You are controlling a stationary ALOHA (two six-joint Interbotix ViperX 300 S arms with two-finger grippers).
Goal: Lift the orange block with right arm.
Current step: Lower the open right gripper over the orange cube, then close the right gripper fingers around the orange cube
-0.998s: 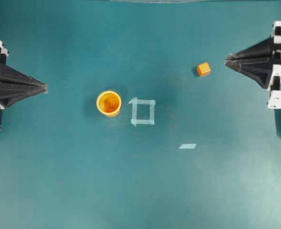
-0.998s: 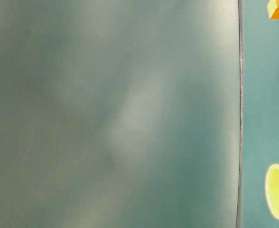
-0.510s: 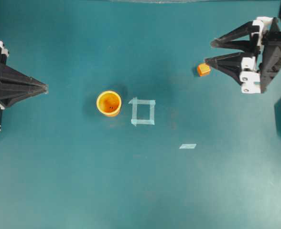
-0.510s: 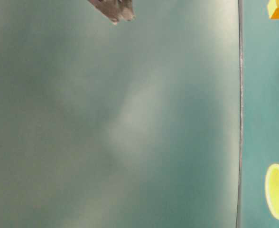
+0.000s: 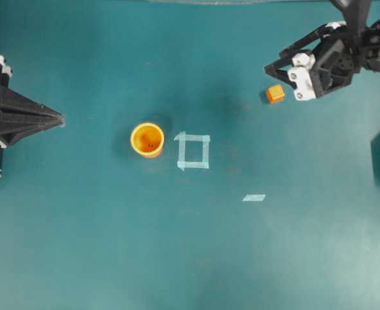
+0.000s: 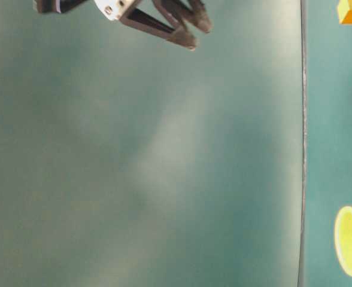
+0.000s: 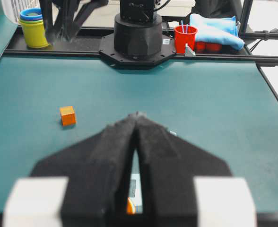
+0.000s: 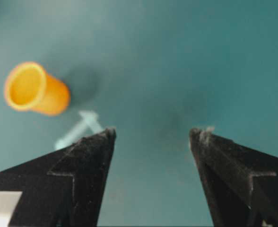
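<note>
Right gripper swung in from the bench edge, jaws gone from together to wide apart, holding nothing. Orange block unmoved on bench, just below the nearer jaw tip, apart from it. Left gripper parked, jaws together. No legible writing anywhere.

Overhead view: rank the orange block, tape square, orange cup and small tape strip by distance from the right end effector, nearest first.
From the right end effector:
1. Orange block, just below its tips.
2. Tape square, centre of the table.
3. Small tape strip, lower, roughly tied with the square.
4. Orange cup, left of the square.
</note>
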